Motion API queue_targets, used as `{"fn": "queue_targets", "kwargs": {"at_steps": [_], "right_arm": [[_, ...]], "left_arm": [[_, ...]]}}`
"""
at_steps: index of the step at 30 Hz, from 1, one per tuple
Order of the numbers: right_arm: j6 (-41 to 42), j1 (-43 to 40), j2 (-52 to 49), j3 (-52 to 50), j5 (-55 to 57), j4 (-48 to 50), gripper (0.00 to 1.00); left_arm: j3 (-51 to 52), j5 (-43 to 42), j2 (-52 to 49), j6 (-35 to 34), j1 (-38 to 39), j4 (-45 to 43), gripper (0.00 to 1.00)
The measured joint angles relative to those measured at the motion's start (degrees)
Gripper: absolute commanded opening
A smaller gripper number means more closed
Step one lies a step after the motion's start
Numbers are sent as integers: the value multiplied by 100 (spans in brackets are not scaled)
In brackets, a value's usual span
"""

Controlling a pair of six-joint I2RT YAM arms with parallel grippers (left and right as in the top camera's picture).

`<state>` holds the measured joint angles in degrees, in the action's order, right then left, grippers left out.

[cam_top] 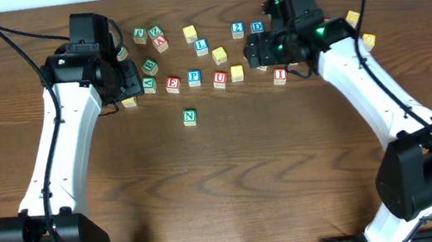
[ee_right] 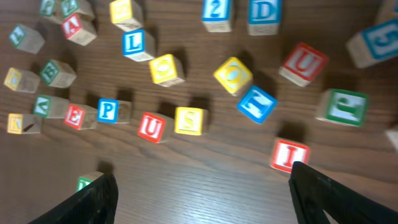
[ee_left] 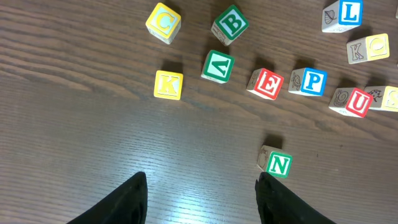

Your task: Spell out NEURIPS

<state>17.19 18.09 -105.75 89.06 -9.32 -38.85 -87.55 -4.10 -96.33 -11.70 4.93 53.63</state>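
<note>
Nearest the arm bases we saw the green N cube (cam_top: 190, 117) lying alone on the wooden table (cam_top: 232, 177), apart from the other blocks. In the left wrist view it sat just ahead of one finger of the left gripper (ee_left: 200, 180). That claw's jaws stood apart with only bare tabletop between them.

Beyond the N we found a loose row: a red E (cam_top: 173, 84), a blue P (cam_top: 194, 78), a red U (cam_top: 220, 79) and a yellow S cube (ee_right: 189, 120). A green-lettered cube (cam_top: 148, 85) sat at the row's left end.

The red I (cam_top: 279, 75) lay off to the right of that row, at the tip of one finger of the right gripper (ee_right: 202, 174); we could not tell whether they touched. That claw was spread wide and held nothing.

Farther back we saw a blue-lettered cube (ee_right: 256, 102) whose letter looked like an R, and a second red U (ee_right: 303, 64). Farthest stood the blue L (cam_top: 201, 46), 2 (cam_top: 237, 29) and D (cam_top: 257, 27).
</note>
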Motion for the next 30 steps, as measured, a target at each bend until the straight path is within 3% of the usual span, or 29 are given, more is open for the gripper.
{"fn": "queue_targets", "kwargs": {"at_steps": [12,18,30], "right_arm": [[131,337,-42,0,188,127,84],[162,323,-42,0,232,140,88],[157,-271,-42,0,247,-363,92]], "left_arm": [[0,0,0,-7,0,-57,55],[0,9,-94,-9,72,-501,56],[4,17,-1513,-52,686,-1755,56]]}}
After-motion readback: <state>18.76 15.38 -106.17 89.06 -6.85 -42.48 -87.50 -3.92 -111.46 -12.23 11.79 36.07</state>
